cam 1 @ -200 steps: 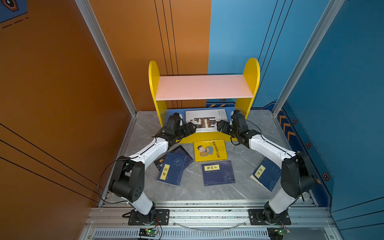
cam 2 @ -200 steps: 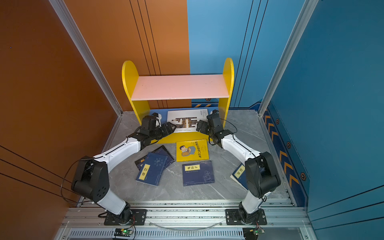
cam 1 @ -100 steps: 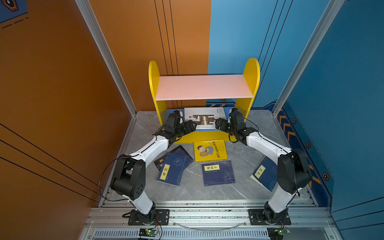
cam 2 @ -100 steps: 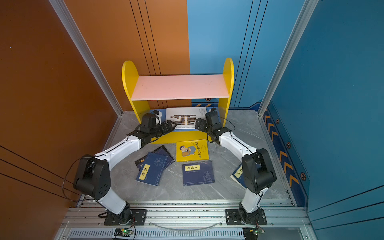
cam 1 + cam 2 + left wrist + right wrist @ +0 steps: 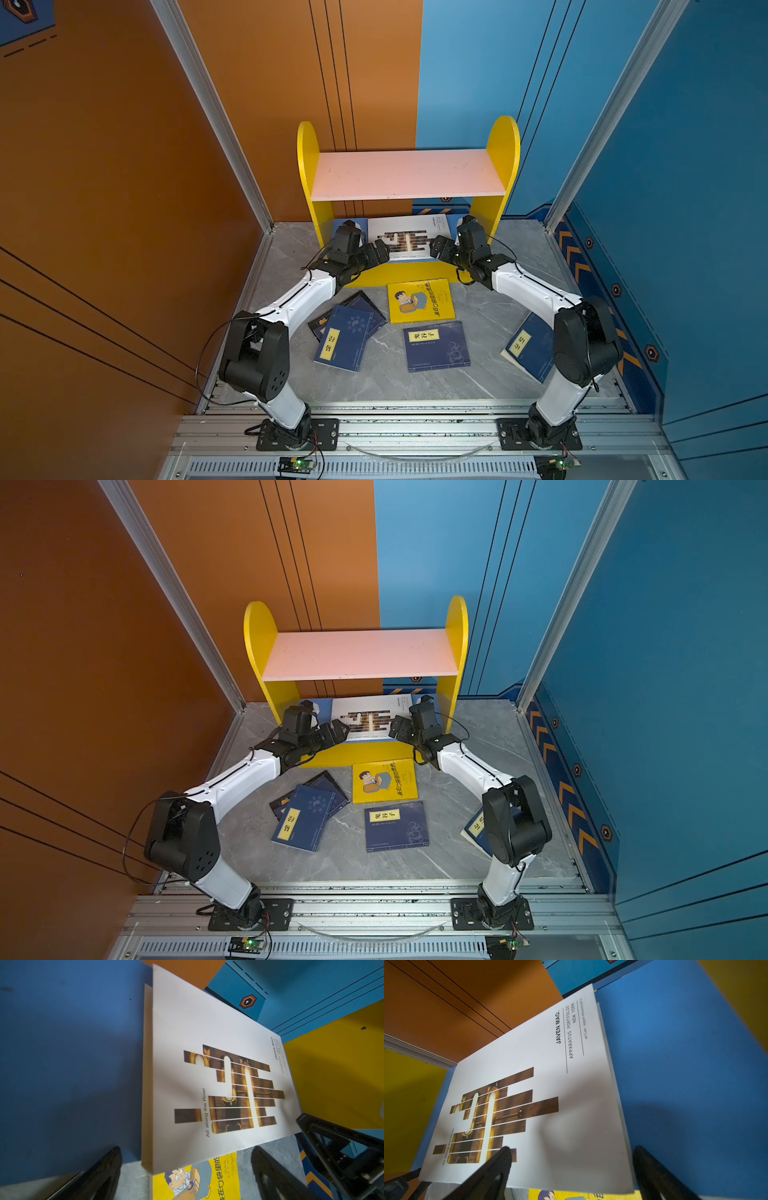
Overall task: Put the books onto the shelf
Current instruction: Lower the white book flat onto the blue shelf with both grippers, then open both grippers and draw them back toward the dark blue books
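- The white portfolio book (image 5: 409, 239) lies flat on the shelf's (image 5: 503, 141) blue lower board (image 5: 62, 1064), front edge about level with the board's at 6 o'clock.
- The left gripper (image 5: 376, 252) at its 8 o'clock corner and the right gripper (image 5: 437, 248) at 4 o'clock are both spread wide, gripping nothing.
- Best pushed evenly toward 12 o'clock, both sides together, staying square.

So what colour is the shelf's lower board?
Blue lower board; right wrist view shows it best.
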Available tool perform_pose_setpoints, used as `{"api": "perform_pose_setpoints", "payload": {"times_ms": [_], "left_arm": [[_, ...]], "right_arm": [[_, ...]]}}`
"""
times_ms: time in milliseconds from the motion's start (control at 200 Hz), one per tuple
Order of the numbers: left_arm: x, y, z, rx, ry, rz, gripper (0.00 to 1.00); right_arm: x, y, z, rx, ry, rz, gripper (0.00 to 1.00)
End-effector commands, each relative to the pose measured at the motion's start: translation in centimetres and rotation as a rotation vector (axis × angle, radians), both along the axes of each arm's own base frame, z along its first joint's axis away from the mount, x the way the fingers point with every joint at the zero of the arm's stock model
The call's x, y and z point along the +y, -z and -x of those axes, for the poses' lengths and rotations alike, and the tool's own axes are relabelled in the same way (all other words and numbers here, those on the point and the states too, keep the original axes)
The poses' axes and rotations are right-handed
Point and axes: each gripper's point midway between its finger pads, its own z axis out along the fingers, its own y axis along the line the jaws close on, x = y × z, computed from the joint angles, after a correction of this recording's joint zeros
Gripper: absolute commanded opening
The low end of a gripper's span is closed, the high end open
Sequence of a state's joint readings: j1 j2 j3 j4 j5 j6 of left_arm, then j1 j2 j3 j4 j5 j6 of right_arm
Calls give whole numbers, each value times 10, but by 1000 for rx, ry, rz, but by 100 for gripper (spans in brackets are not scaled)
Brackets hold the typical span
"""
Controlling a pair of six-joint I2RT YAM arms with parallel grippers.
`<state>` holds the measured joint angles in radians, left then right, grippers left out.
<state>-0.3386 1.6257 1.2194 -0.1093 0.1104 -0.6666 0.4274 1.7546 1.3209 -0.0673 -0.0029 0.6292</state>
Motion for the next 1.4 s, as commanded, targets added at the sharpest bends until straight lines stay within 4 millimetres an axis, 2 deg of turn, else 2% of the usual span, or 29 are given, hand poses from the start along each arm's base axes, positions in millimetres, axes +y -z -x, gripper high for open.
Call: {"api": "perform_pose_setpoints", "payload": {"times_ms": [0,190,421,576,711,716,731,861,966,1087,1202,1237,1252,1397], "left_arm": [[17,2,7,12,-27,-77,98],[0,-11,2,-53,67,-35,98],[-4,-18,7,-86,81,-32,98],[-6,-25,26,-129,109,-31,98],[-13,-35,52,-167,149,-33,98],[-13,-28,55,-154,152,-38,98],[-13,-25,60,-149,158,-42,98],[-25,-23,93,-149,208,-51,98],[-34,-10,123,-110,240,-87,98],[-45,11,158,-63,299,-93,98],[-57,40,188,-13,362,-119,100],[-59,51,196,13,379,-132,99],[-60,55,198,24,384,-135,99],[-71,87,221,105,449,-155,96]], "right_arm": [[-1,5,0,19,16,2,93],[2,1,-1,13,7,-4,94],[2,-8,6,-6,-17,13,94],[-4,-23,25,-35,-32,67,95],[-9,-27,51,-29,-50,120,96],[-10,-27,52,-29,-50,122,96],[-9,-27,55,-30,-54,126,96],[-13,-27,88,-10,-65,137,96],[-13,-18,117,21,-49,121,96],[-10,5,153,78,-52,114,97],[-18,32,181,146,-21,129,96],[-24,40,187,169,-2,123,96],[-18,44,195,179,-23,119,96],[-21,74,222,255,-9,69,96]]}}
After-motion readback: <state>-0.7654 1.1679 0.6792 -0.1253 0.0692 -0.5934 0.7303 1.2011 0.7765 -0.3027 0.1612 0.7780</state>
